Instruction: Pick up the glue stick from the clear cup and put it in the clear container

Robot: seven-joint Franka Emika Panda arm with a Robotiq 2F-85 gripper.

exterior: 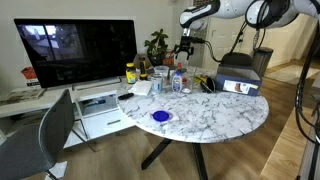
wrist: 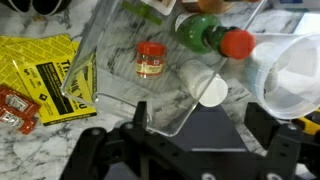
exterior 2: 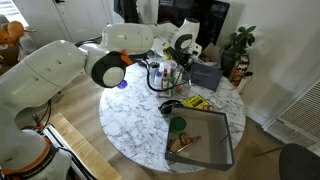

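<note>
In the wrist view a clear container [wrist: 100, 75] lies on the marble table. Inside it are a small red-capped jar [wrist: 150, 60] and a white cylinder [wrist: 203, 84] that looks like the glue stick. A green bottle with a red cap [wrist: 212, 33] lies at its far edge. The clear cup [wrist: 292, 70] stands at the right and looks empty. My gripper [wrist: 200, 125] is open and empty, its two black fingers hanging well above the container's near corner. In both exterior views the gripper [exterior: 183, 47] [exterior 2: 172, 62] hovers over the cluster of items at the table's back.
Yellow packets [wrist: 40, 75] and red sauce sachets [wrist: 15, 105] lie left of the container. A blue disc [exterior: 160, 116] lies on the round marble table [exterior: 215, 115]. A grey tray [exterior 2: 205, 140], a green disc [exterior 2: 178, 125], a black box [exterior: 238, 75] and a monitor [exterior: 80, 50] stand around.
</note>
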